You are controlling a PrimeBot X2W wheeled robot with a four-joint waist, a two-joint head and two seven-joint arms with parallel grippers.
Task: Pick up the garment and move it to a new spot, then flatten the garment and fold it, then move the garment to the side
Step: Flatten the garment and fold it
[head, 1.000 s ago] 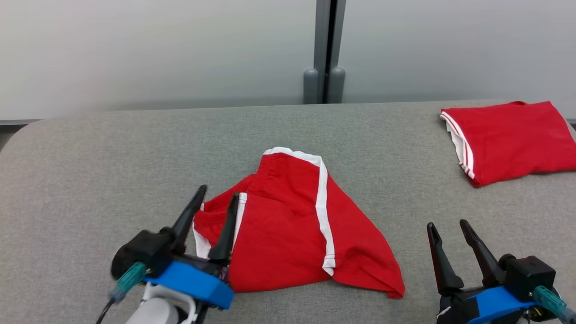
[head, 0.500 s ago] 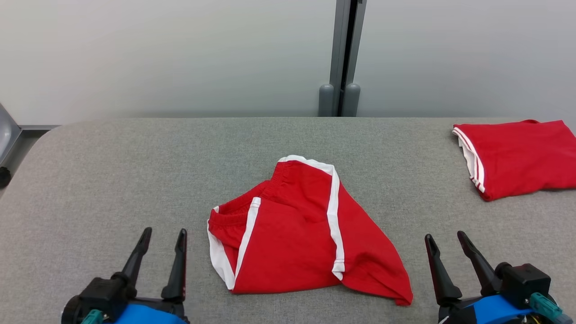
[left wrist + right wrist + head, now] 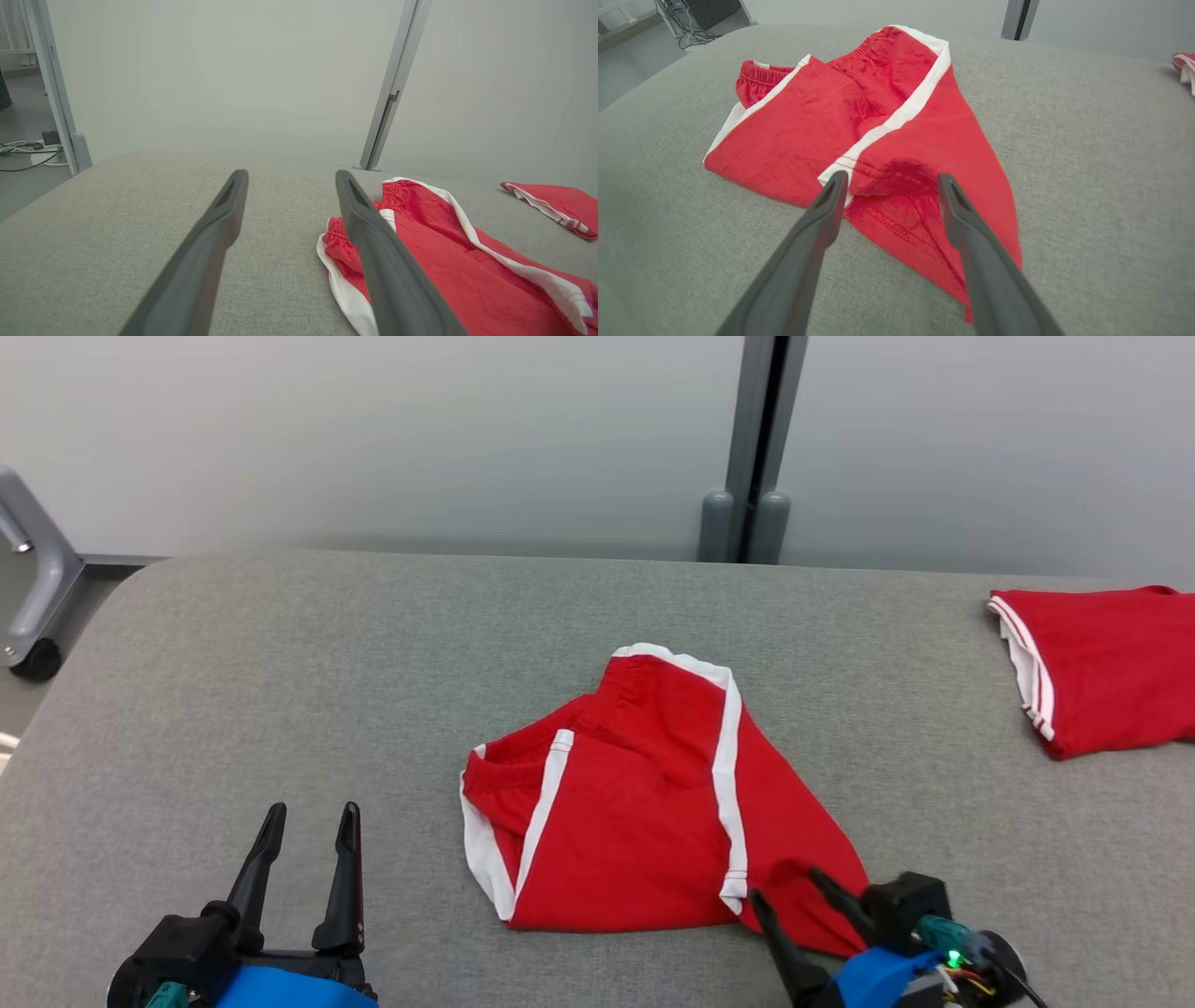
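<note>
Garment: The red shorts [image 3: 635,821] with white side stripes lay loosely bunched near the middle of the grey tabletop [image 3: 280,663]. The gathered waistband was on the far left side, and one leg ran out to a point at the near right.
Left claw: I saw the left claw [image 3: 312,810] with its two dark fingers spread apart and empty. It was over bare tabletop, to the near left of the shorts and apart from them.
Right claw: The right claw [image 3: 784,885] was also spread. In its wrist view the fingertips stood on either side of the near right hem, just where a white stripe ended. I could not tell whether the tips touched the cloth.
Second garment: A folded red piece [image 3: 1102,672] with white trim lay at the tabletop's far right, well apart from the shorts.
Background: A pale wall [image 3: 373,429] and a grey post [image 3: 761,439] stood behind the far edge.
</note>
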